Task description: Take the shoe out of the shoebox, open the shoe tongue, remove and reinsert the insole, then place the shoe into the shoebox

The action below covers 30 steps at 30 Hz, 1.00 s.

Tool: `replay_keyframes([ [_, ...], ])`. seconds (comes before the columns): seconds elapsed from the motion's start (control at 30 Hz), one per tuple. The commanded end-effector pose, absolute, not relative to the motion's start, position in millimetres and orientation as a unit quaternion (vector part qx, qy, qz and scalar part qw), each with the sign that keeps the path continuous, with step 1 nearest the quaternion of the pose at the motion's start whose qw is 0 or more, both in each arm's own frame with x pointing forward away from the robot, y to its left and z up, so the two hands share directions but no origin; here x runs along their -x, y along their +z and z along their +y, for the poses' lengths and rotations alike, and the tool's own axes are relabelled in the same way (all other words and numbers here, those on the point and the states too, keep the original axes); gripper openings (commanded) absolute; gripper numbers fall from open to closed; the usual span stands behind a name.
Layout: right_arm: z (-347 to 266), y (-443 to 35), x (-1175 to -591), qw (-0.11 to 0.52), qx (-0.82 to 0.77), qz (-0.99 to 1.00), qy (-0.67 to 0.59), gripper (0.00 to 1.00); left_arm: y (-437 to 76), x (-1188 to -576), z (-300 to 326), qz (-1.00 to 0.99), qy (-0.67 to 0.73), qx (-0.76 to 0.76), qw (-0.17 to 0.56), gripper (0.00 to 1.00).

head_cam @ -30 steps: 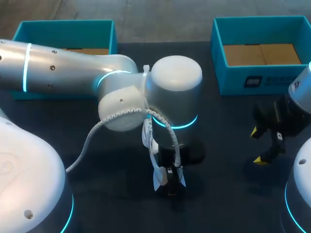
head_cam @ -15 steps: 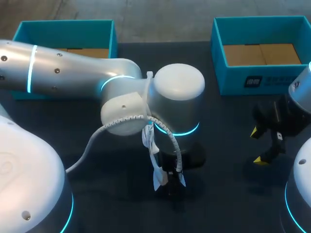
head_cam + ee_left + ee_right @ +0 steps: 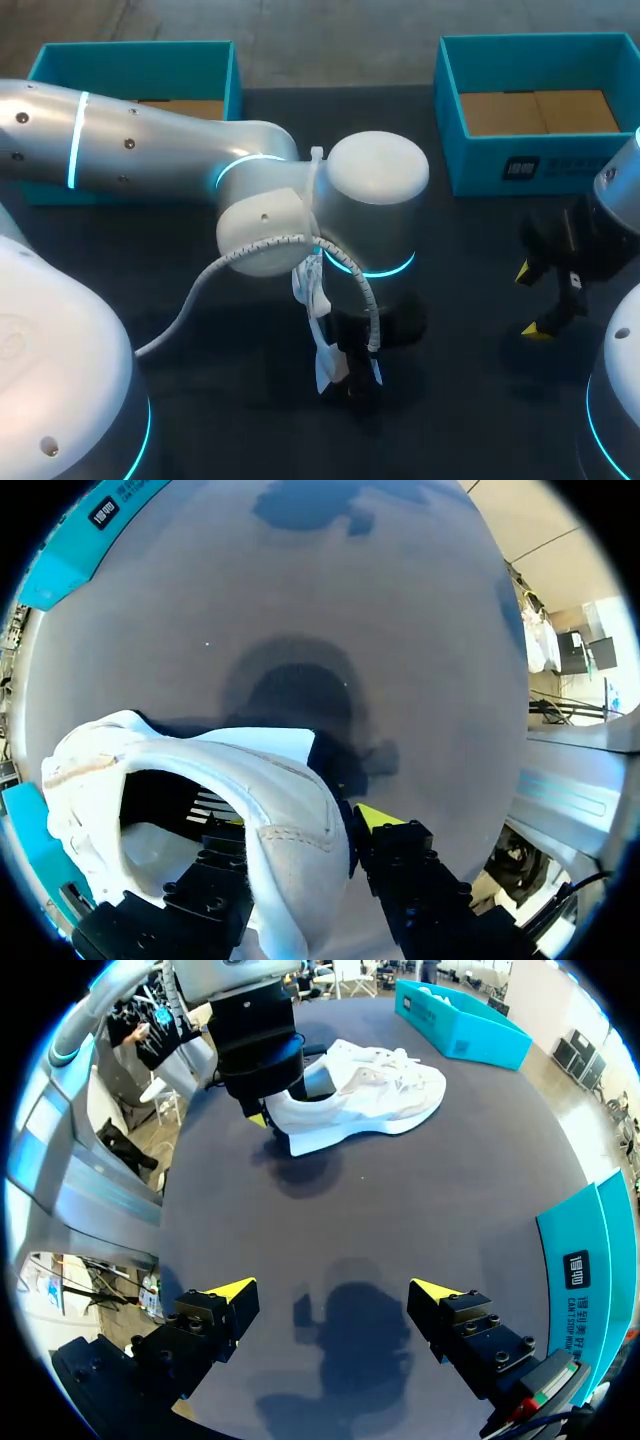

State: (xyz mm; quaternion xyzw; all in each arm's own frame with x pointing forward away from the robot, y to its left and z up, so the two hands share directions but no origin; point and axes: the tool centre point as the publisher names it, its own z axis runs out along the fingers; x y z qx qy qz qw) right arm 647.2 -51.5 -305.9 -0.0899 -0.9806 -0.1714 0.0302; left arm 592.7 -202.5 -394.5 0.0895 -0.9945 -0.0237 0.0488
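Dark surface carries the white shoe near its middle, toe toward the far-left corner's shoebox — left tool pinching its heel collar; right tool spread, empty, well apart near the right edge.

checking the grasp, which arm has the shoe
The left arm: its jaws pinch the heel rim of the white shoe, one inside, one outside. The right arm has open jaws, holding nothing.

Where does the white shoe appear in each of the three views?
Head view: shoe mostly hidden under the left arm; a white sliver shows.
Left wrist view: its heel held in the left gripper.
Right wrist view: lying far ahead.
Shared landmark: the left gripper at the heel.
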Motion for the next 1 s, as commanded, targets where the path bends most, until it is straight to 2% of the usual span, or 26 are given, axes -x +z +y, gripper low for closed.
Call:
replay_keyframes([
  [0.03,-51.7,-305.5,-645.4,0.029,0.09,-0.981,-0.171,1.0,-396.8,-590.8,-203.1,-0.995,-0.023,-0.089,0.046,0.49],
  [0.33,-51.7,-305.5,-645.4,0.029,0.09,-0.981,-0.171,1.0,-393.1,-585.2,-200.8,-0.996,-0.017,-0.082,0.038,0.49],
  [0.47,-51.7,-305.5,-645.4,0.029,0.09,-0.981,-0.171,1.0,-396.6,-584.9,-201.2,-0.996,-0.02,-0.082,0.038,0.45],
  [0.5,-51.7,-305.5,-645.4,0.029,0.09,-0.981,-0.171,1.0,-397.4,-584.9,-201.3,-0.996,-0.023,-0.084,0.036,0.4],
  [0.53,-51.7,-305.5,-645.4,0.029,0.09,-0.981,-0.171,1.0,-397.8,-585.0,-201.3,-0.995,-0.024,-0.085,0.035,0.24],
  [0.57,-51.7,-305.5,-645.4,0.029,0.09,-0.981,-0.171,1.0,-397.9,-585.0,-201.2,-0.995,-0.024,-0.085,0.036,0.0],
  [1.0,-51.7,-305.5,-645.4,0.029,0.09,-0.981,-0.171,1.0,-369.3,-596.0,-184.8,-0.997,-0.014,-0.076,0.027,0.0],
])
